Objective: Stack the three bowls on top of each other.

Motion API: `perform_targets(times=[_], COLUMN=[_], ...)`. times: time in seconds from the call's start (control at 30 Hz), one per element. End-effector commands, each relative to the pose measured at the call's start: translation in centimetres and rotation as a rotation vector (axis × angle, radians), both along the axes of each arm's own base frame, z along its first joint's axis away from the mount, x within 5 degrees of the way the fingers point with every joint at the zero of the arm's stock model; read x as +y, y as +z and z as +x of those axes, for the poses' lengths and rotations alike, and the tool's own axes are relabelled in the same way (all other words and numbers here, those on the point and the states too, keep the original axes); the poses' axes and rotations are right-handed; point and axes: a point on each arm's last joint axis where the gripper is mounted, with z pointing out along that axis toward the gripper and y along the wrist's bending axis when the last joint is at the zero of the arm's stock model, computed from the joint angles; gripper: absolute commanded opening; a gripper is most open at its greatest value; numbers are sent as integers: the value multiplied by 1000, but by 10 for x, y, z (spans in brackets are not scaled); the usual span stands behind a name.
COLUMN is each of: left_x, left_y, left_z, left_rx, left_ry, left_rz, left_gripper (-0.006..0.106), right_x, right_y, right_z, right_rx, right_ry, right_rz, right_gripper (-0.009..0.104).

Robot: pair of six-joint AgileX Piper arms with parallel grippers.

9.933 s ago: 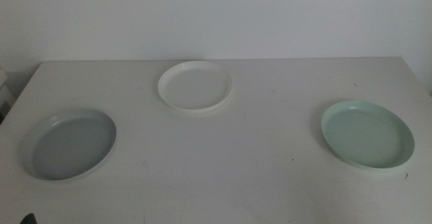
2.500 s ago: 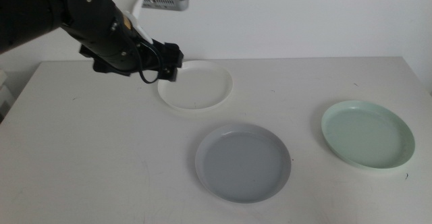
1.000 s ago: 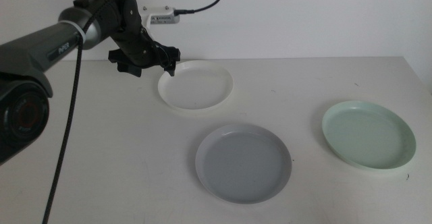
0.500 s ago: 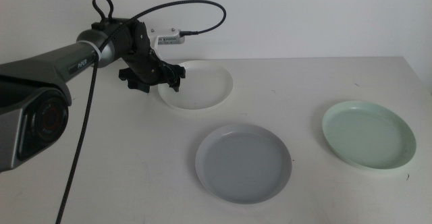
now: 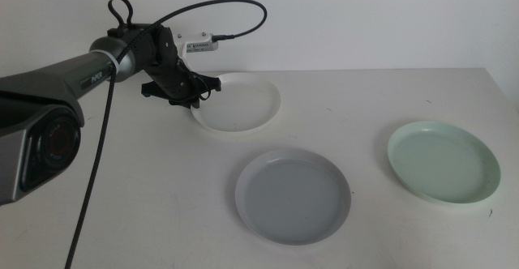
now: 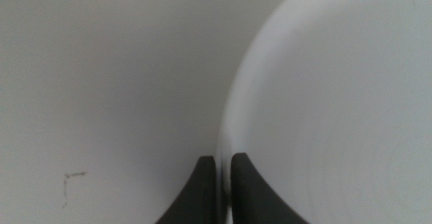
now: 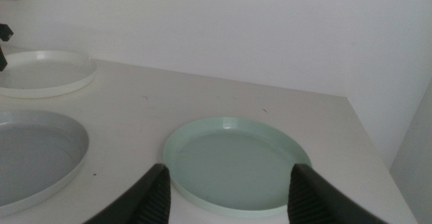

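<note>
Left wrist view: left tool [image 6: 223, 166] pinched on white bowl [image 6: 324, 109] rim, far edge of surface | lifted level, then set onto grey bowl [image 5: 293, 195] | right tool [image 7: 226, 187] spread, waiting near mint bowl [image 7: 236, 155]

One inscription only. Short white lettering [image 5: 92, 76] runs along the dark link of the left arm [image 5: 57, 83], well behind the left gripper [image 5: 202, 91], on the side of the link facing the middle camera. It is small and soft-edged; it appears to read "PiPER", though the individual letters cannot be told with certainty. The gripper ahead of it sits at the rim of the white bowl [image 5: 239, 103]. Nothing legible shows in either wrist view.
</note>
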Motion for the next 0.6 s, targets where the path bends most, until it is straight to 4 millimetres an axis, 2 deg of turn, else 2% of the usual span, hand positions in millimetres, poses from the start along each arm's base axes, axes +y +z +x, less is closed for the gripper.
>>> perform_targets(times=[0.0,0.17,0.33,0.4,0.57], left_x=[0,1,3,5,14], left_y=[49,65,104,121,153], left_z=[3,0,-14,-24,-72], left_rx=[-137,-159,-204,-235,-321], left_ry=[20,10,-22,-26,1], left_rz=[-45,-44,-35,-41,-101], left_gripper=[0,0,0,0,0], right_x=[-1,-1,-1,-1,-1], right_y=[9,9,9,9,9], right_z=[1,1,1,1,1], right_rx=[-72,-72,-72,-72,-72], right_ry=[-14,-14,-14,-14,-14], right_rz=[-8,-8,-8,-8,-8], right_gripper=[45,45,45,45,45])
